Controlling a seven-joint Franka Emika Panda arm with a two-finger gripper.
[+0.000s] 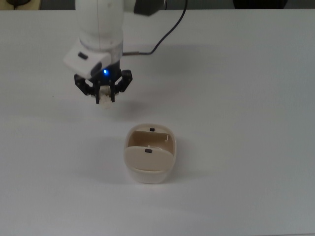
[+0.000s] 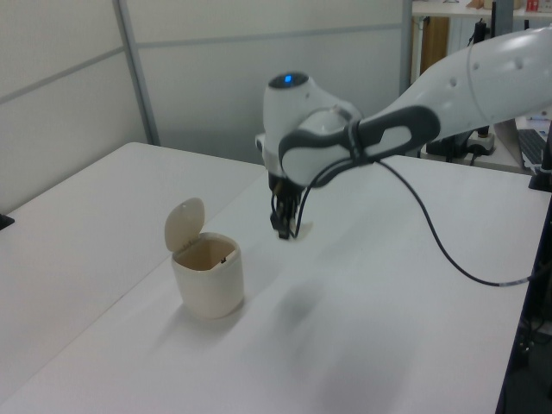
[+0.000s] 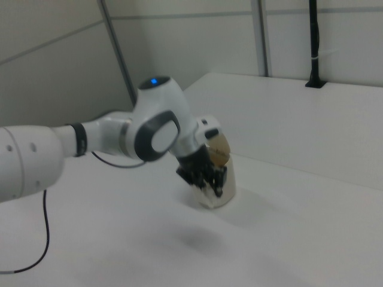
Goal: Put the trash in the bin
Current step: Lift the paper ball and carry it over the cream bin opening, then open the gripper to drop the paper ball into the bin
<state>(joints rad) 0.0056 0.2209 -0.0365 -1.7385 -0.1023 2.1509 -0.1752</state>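
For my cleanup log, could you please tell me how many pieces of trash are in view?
1: a white paper wad, held in the claw above the table, apart from the open bin. Nothing shows inside the bin, though its depths are partly hidden.

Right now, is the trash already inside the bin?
No, the gripper holds the trash above the table, apart from the open bin.
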